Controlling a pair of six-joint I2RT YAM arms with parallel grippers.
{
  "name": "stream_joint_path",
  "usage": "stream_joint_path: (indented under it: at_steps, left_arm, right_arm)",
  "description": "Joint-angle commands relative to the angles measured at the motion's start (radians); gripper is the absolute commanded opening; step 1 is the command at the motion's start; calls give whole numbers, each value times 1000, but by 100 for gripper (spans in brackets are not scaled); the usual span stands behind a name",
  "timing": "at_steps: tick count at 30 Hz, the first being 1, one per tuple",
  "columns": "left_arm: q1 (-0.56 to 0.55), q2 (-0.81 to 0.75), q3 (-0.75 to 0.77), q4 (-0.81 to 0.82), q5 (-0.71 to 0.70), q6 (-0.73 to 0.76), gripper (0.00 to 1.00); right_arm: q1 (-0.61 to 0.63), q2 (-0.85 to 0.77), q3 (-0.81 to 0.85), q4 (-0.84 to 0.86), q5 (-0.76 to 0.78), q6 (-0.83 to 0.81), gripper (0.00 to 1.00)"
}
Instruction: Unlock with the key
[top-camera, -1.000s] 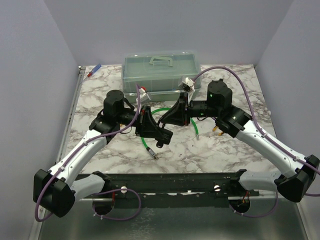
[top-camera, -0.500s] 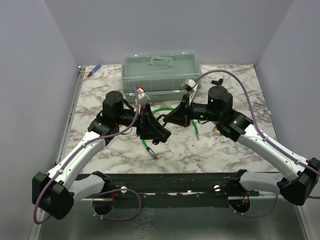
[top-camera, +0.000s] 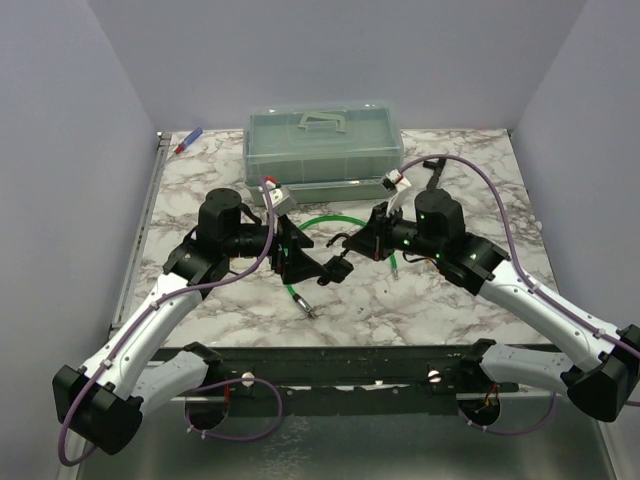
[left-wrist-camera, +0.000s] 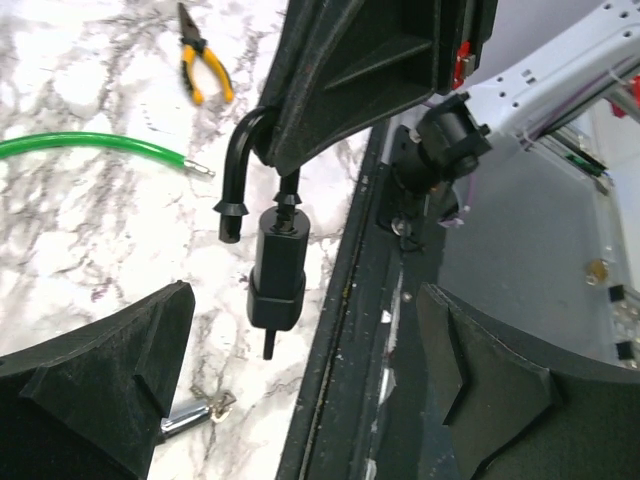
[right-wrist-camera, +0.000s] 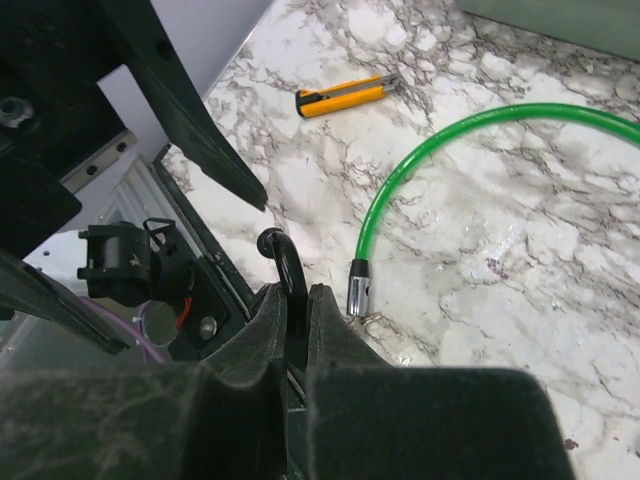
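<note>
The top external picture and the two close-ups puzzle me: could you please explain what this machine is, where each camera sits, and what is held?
These are two robot arms bolted at the near edge of a marble table. The top view looks down from above and behind them; the other two come from a camera on each wrist. The right fingers are shut on the shackle of a black padlock, which hangs in front of the open left fingers. On the table lie a green cable, yellow-handled pliers, a yellow utility knife and a lidded plastic box.
</note>
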Motion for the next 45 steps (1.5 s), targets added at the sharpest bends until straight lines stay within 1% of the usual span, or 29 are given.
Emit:
stream_joint_path:
  at_steps: [1,6,9,13,17,22,25,30,34,38,41,43,45]
  left_arm:
    - [-4,-25,28,-40,-114,60,99]
    - [-4,-12,34,-42,-179,60,99]
    - [-2,-12,34,-48,-235,59,97]
    - [-3,-7,31,-48,-282,57,97]
    - [-3,-3,30,-48,-291,55,97]
    - [-3,1,30,-48,-304,55,97]
    - [-3,5,30,-47,-311,54,97]
    - [-3,4,26,-45,-409,55,97]
    - [-3,-3,20,-38,-454,57,97]
    - [-2,-8,16,-31,-495,61,97]
    - [0,-19,10,-19,-514,62,97]
    - [0,-24,6,-12,-520,64,97]
    - [3,-23,5,-8,-533,62,97]
  right_arm:
    - [5,-51,-49,18,71,75,0]
    - [5,-40,-130,-5,118,129,0]
    - [-2,-12,-186,49,104,126,0]
    - [-65,72,-217,116,31,93,0]
    - [-103,167,-226,188,-41,75,0]
    - [-185,269,-252,300,-156,62,0]
    - [-214,324,-239,326,-194,37,0]
    - [-261,406,-226,370,-260,10,0]
    - [-293,453,-213,381,-288,-10,1]
    - [-322,499,-187,373,-325,-36,7]
    - [-332,529,-170,369,-337,-56,15]
    - [-338,539,-159,363,-332,-62,24]
    - [-340,541,-150,355,-314,-68,37]
